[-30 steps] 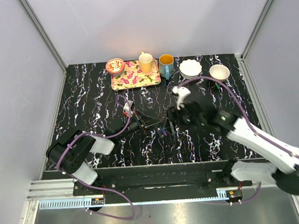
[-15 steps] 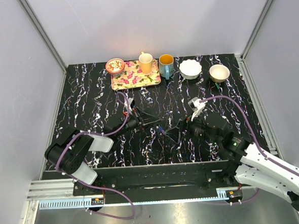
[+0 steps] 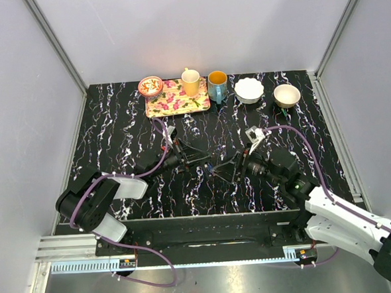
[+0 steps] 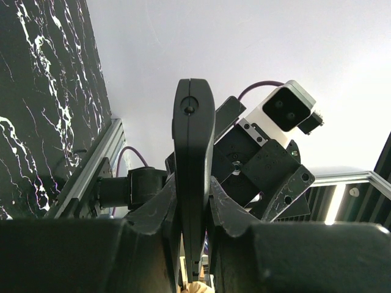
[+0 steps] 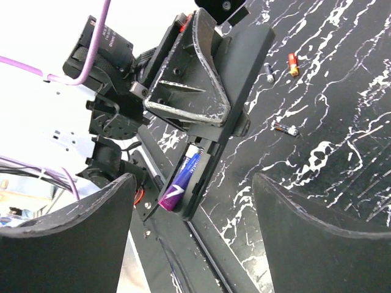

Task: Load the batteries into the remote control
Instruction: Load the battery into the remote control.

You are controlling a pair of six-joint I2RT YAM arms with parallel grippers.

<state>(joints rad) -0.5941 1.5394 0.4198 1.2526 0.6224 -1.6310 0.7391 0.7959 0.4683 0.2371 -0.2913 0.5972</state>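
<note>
My left gripper point(image 3: 183, 158) is shut on the remote control point(image 3: 200, 161), a slim black bar held on edge just above the table's middle. In the left wrist view the remote point(image 4: 192, 152) is clamped between the two fingers of the left gripper point(image 4: 193, 201). In the right wrist view the remote point(image 5: 235, 73) has its compartment open, with one purple battery point(image 5: 183, 178) lying in it. My right gripper point(image 3: 238, 165) is open and empty, facing the remote from the right; its jaws point(image 5: 194, 183) stand wide apart. Loose batteries point(image 5: 285, 129) point(image 5: 292, 63) lie on the table beyond.
At the back stand a flowered tray point(image 3: 176, 100), a small patterned bowl point(image 3: 150, 86), a yellow mug point(image 3: 191, 82), a blue mug point(image 3: 218, 85), a white bowl point(image 3: 249, 90) and a second bowl point(image 3: 286, 95). The right arm's wrist camera point(image 4: 287, 107) faces the left gripper closely.
The right arm has swung down and toward the near edge, its gripper now low and pointing left at the remote. The left gripper has kept hold of the remote and shifted only slightly.
</note>
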